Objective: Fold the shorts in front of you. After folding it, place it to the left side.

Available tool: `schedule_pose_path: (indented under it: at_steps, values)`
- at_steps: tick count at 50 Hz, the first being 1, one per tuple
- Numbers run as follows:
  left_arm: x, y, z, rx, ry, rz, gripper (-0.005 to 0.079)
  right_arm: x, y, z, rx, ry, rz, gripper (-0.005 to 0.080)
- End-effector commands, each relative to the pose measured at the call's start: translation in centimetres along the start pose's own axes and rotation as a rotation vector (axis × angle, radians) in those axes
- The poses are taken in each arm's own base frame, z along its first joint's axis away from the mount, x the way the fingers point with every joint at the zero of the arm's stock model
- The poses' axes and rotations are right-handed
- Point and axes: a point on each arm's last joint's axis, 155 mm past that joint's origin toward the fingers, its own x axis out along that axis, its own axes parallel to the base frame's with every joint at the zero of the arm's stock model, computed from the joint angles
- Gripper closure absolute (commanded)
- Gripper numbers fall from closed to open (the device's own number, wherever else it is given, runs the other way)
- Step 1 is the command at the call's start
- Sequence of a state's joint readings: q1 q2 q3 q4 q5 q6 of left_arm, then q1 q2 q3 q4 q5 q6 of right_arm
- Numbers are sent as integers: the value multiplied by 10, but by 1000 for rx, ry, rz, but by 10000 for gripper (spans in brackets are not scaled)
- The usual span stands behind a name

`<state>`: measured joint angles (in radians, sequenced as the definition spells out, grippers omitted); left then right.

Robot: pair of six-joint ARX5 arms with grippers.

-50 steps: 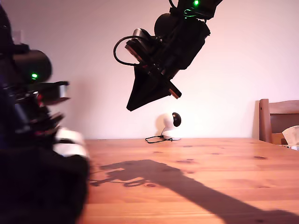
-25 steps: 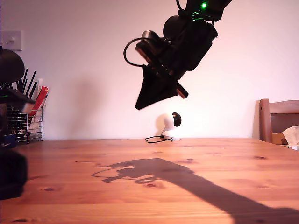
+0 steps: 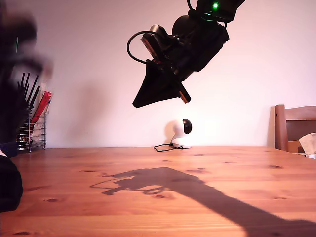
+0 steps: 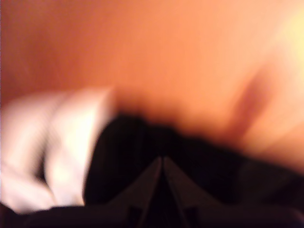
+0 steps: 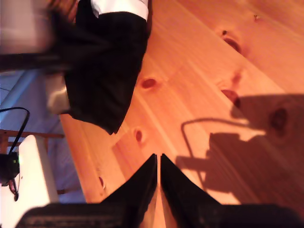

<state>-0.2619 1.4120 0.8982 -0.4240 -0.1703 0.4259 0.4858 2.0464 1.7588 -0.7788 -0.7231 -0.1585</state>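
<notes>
Second gripper [image 3: 159, 94], my black wedge-shaped claw, hangs high over the knotty orange-brown wooden table [image 3: 197, 197], nose angled down toward the exterior view's left. Its own camera shows the two fingers pressed together [image 5: 158, 185], nothing between them; bare table below, with the arm's shadow [image 3: 163, 183] on the boards.

First gripper [image 4: 162, 190]: heavily blurred view. Fingers appear closed to a point with black cloth directly ahead and around the tips; whether cloth is actually pinched, cannot tell. In the exterior view this arm is only a dark smear [image 3: 17, 74] at that view's left edge.

The shorts, soft matte black fabric [image 5: 107, 66], lie ahead of the second claw's nose and well apart from it, on the table near its edge. Long axis runs roughly in line with the claw's pointing direction; narrow corner toward the claw, white patch [image 5: 119, 7] at the far end. Dark lump at the exterior view's lower left [image 3: 9, 185] is probably the same cloth.

Beyond the second claw, against the wall: small round white camera on a stand [image 3: 178, 133].
</notes>
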Motion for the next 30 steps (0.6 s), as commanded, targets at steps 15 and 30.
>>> schedule_pose_path:
  at_steps: [15, 30]
  values:
    - [-38, -24, 47, -226, -240, -238, 761, 4, -48, -2, -64, 9, -238, 764]
    - [-36, -51, 48, -262, -292, -378, 761, 3, -83, -15, -53, -43, -449, 764]
